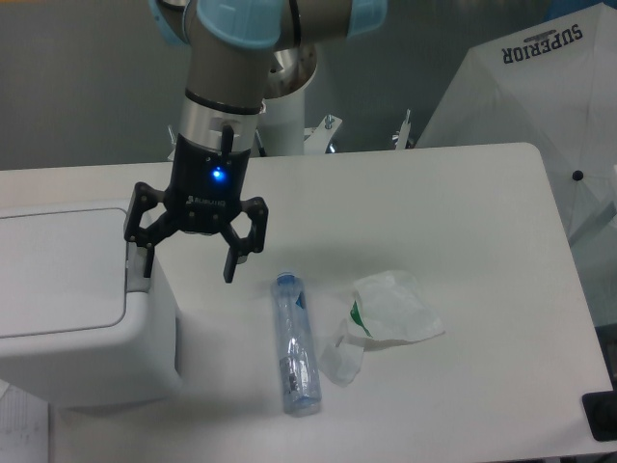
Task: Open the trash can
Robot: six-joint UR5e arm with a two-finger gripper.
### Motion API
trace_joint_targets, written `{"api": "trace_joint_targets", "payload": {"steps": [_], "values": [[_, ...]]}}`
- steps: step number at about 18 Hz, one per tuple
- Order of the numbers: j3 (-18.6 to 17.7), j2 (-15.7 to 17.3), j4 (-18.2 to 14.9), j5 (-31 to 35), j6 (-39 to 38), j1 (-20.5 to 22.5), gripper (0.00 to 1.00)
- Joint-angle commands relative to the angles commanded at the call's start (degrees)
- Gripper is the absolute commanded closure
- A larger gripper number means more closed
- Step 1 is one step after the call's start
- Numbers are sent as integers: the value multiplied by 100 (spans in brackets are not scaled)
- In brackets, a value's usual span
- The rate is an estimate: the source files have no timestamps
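Your end effector (190, 262) hangs in the left half of the frame with its fingers spread wide, gripping nothing; its left finger sits right at the upper right edge of the trash can (77, 309). That white bin fills the lower left, lid flat and down. On the white surface (463, 212), a clear plastic bottle (295, 344) lies lengthwise at bottom centre, with a crumpled plastic wrapper (386, 320) just beside it to the right. A white umbrella (540, 96) printed SUPERIOR stands in the upper right.
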Motion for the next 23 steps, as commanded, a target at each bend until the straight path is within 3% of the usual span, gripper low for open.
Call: {"api": "trace_joint_targets", "payload": {"steps": [19,23], "values": [[-193,0,18,9,35,0,0],[35,61,18,-17,35,35,0]]}}
